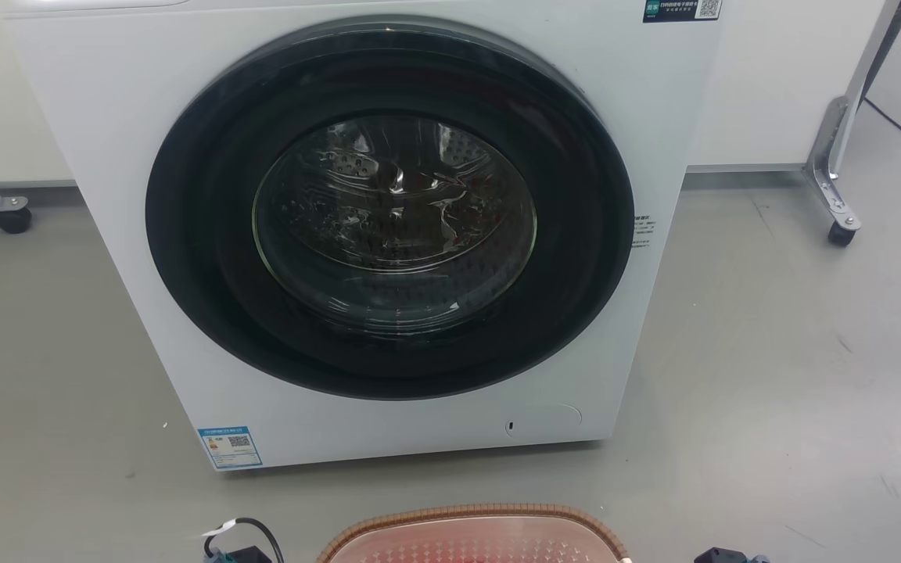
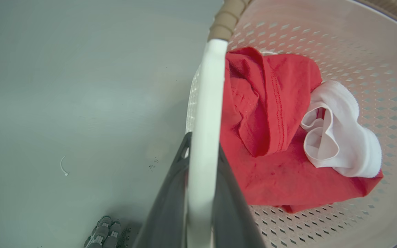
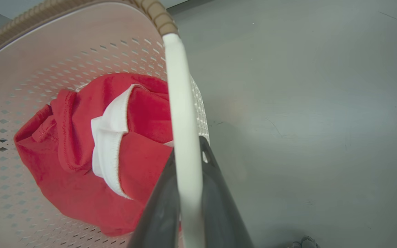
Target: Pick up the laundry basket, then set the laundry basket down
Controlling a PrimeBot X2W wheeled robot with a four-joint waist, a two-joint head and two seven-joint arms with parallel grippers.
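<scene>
Two end effectors [image 2: 203,143] [image 3: 188,146] astride basket [image 2: 322,41] handles [image 3: 177,86].

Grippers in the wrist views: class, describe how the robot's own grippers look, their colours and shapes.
The left gripper and right gripper each have two long, smooth, dark grey fingers that taper to narrow tips, with a small slot near one tip. In the head view a black cable with a white tag loops by the left one.

The left claw [image 2: 203,146] clamps its two dark fingers [image 2: 164,206] on one white handle [image 2: 207,86] of the laundry basket [image 2: 322,34]; the right claw [image 3: 188,148] grips the opposite handle [image 3: 181,86] likewise.
</scene>
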